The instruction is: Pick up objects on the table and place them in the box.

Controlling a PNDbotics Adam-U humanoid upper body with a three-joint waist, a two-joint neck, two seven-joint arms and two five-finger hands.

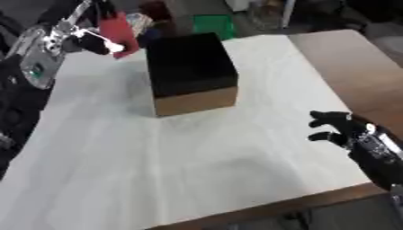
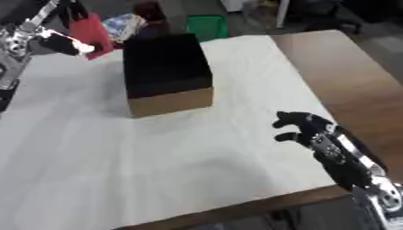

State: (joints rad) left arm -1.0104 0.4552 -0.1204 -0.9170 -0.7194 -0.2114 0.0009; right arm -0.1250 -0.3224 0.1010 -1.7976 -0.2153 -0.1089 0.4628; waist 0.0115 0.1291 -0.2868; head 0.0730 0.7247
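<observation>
A box (image 1: 191,72) with a dark open top and brown cardboard sides stands on the far middle of the white table (image 1: 157,161). Just left of its far corner, my left hand (image 1: 93,41) is raised above the table's far left edge with its fingers curled round a flat red object (image 1: 118,28). The red object hangs tilted, close to the box's rim but outside it. My right hand (image 2: 307,130) hovers well above the table's right side, well apart from the box, with relaxed fingers and nothing in it.
A green bin (image 1: 214,24) and a patterned item (image 2: 126,21) sit beyond the table's far edge. Bare brown wood (image 1: 354,72) runs along the right side of the white surface. My left arm's silver joints (image 1: 35,54) fill the upper left.
</observation>
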